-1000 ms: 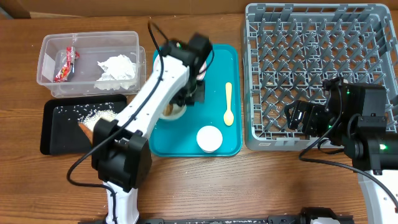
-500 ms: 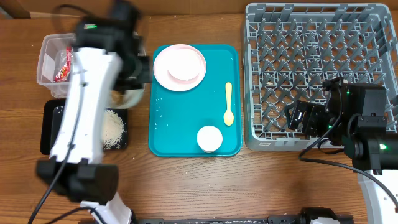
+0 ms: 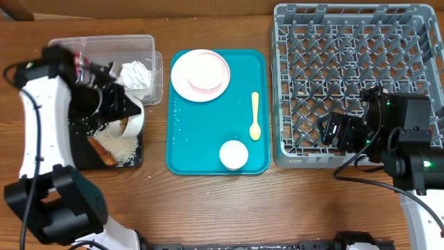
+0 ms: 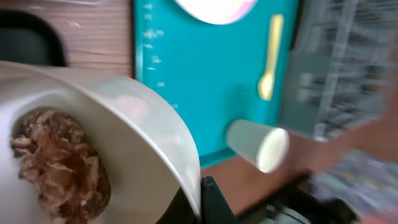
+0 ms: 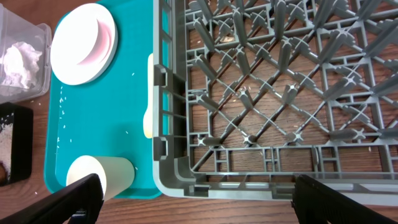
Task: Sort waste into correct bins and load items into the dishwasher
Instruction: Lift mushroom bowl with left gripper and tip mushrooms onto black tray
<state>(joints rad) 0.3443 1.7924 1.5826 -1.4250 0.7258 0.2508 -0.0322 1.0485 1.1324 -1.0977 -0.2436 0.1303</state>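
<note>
My left gripper is shut on the rim of a small white bowl, which hangs tilted over the black tray. In the left wrist view a brown food lump lies in that bowl, whose rim is pinched by the left gripper. Loose rice and an orange stick lie on the black tray. The clear tub holds a white napkin and a red wrapper. My right gripper stands open at the grey dish rack's near edge.
The teal tray carries a pale-pink plate, a pale-yellow spoon and a white cup standing upright. The right arm stands at the rack's front right corner.
My left arm has swung left from above the teal tray, past the clear tub, carrying the bowl over the black tray. The pink plate is now uncovered. The right arm has not moved.
</note>
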